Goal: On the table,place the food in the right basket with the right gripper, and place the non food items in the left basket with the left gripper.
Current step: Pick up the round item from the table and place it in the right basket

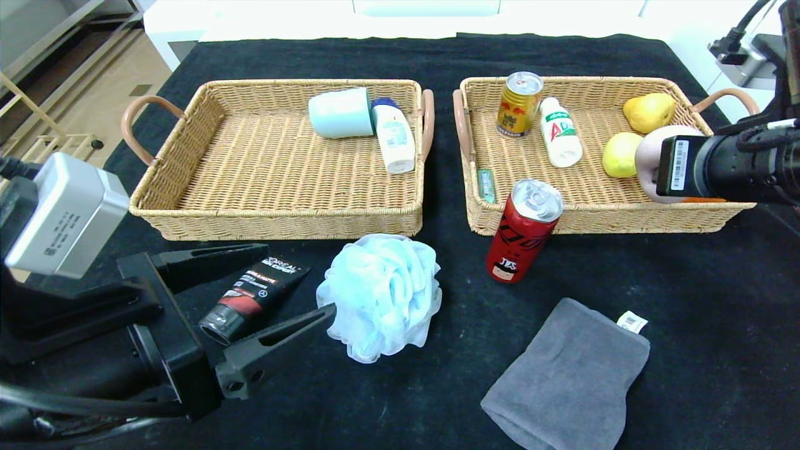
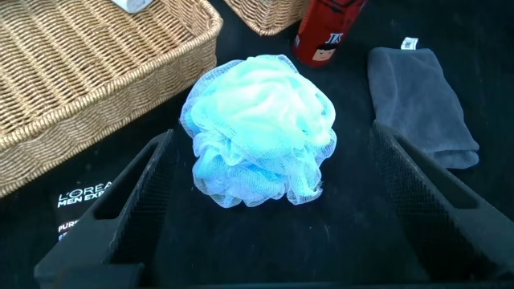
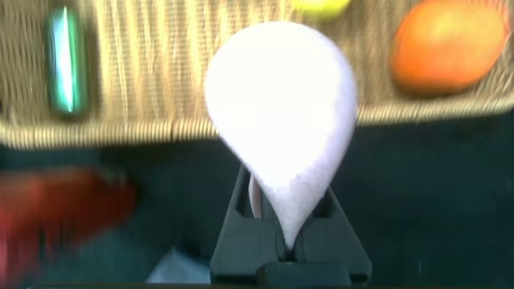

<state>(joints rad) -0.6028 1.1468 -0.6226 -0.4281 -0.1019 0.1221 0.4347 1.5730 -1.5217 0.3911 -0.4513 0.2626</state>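
**Wicker baskets half filled, both hands at work**

Black cloth covers the counter (image 1: 687, 300). Left hand (image 1: 269, 284) hangs low with fingers spread wide, straddling a black tube (image 1: 253, 299) marked "L'OREAL MEN EXPERT" and facing the blue bath sponge (image 1: 379, 295), likely its next non-food pick. Left basket (image 1: 187, 187) already holds a pale cup (image 1: 340, 112) and a lotion bottle (image 1: 394, 135). A red can (image 1: 524, 230) and grey cloth (image 1: 569, 375) wait outside. Right hand (image 3: 283, 233) pinches a pinkish-white peach (image 3: 281, 112) over the right basket (image 1: 625, 215), poised to drop it beside pears (image 1: 649, 111) and a bottle (image 1: 560, 131) lettered "AD".

Lab: black-clothed table (image 1: 687, 300), white bench (image 1: 312, 19) behind.
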